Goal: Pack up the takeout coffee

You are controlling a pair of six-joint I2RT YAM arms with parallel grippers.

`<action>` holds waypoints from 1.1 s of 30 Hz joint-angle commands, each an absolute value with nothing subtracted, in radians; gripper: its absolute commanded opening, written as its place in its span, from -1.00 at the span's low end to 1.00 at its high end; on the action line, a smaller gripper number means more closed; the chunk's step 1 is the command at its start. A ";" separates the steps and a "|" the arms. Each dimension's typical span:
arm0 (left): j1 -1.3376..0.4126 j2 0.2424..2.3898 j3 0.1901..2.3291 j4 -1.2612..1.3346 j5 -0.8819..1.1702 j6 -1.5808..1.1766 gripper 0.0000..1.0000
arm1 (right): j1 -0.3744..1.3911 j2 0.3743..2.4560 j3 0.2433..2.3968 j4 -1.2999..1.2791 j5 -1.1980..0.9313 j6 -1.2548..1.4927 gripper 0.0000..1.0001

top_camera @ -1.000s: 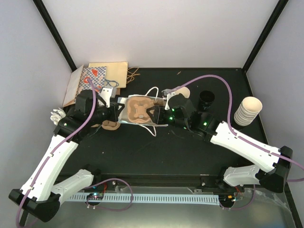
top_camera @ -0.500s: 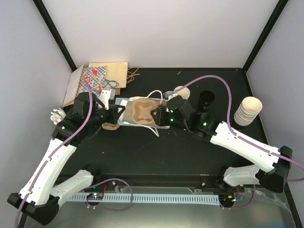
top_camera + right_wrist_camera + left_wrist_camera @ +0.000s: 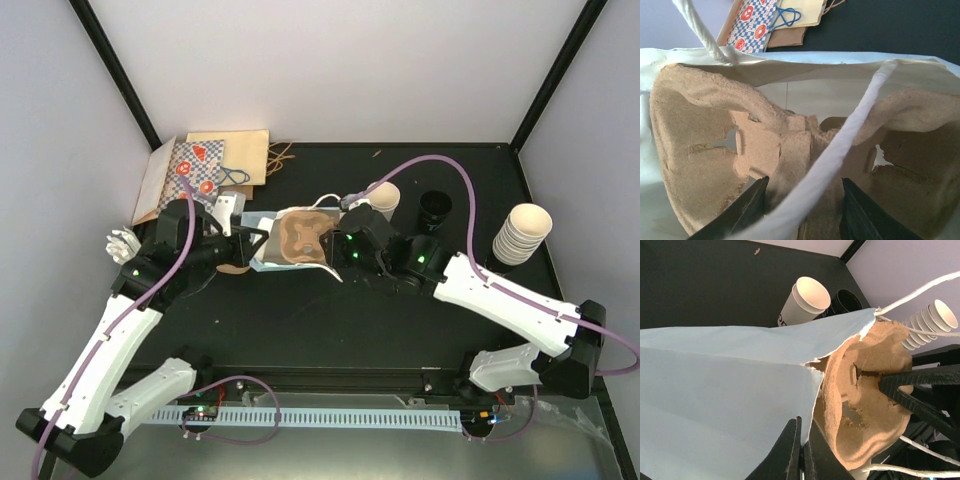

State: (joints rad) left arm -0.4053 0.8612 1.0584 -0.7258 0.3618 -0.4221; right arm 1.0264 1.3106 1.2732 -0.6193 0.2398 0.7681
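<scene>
- Blue bag (image 3: 715, 385) edge is pinched in the left end effector (image 3: 801, 452), jaws together.
- Right end effector (image 3: 802, 207), jaws partly apart, clamps the carrier (image 3: 700, 125).
- It has shifted down since earlier.

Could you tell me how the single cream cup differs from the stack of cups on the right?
The single cream cup stands alone; the stack of cups is several nested together. The single cream cup is next to the black cup; the stack of cups stands apart by the right edge of the table. Both are cream-white, open-topped and lidless.
</scene>
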 commanded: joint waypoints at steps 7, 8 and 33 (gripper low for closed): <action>-0.410 0.837 1.043 -0.704 0.374 -0.487 -0.97 | 1.072 1.353 1.296 -0.607 0.296 0.731 -0.24; -0.410 0.836 1.043 -0.703 0.372 -0.491 -0.97 | 1.072 1.353 1.290 -0.602 0.295 0.729 -0.24; -0.409 0.806 0.959 -0.638 0.489 -0.565 -0.97 | 1.085 1.412 1.321 -0.663 0.424 0.639 -0.24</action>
State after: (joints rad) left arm -0.4065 0.8326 0.9688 -0.6529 0.4507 -0.5423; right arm 1.0832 1.3876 1.2896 -0.6445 0.3801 0.6601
